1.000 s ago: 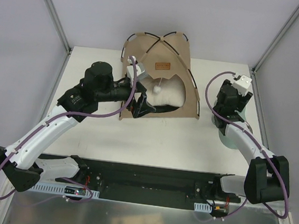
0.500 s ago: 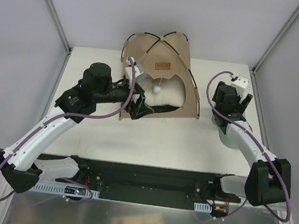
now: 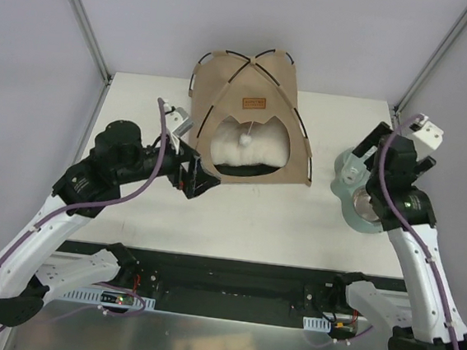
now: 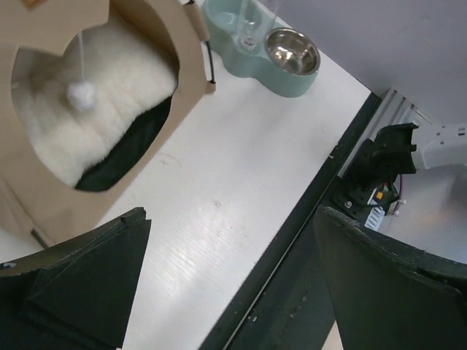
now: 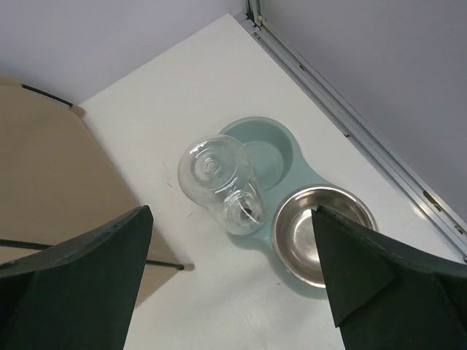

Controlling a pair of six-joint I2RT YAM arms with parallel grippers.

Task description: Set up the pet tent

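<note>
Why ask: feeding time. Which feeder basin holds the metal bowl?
The basin farther from the pet tent; the other is bare teal, beside the clear bottle.

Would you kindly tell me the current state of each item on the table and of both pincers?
pet tent: erected, standing, doorway facing the arms
pillow: lying inside the tent
pompom: hanging in the doorway
water bottle: upright on the feeder
steel bowl: empty
left pincer: open, holding nothing
right pincer: open, holding nothing, above the feeder
</note>
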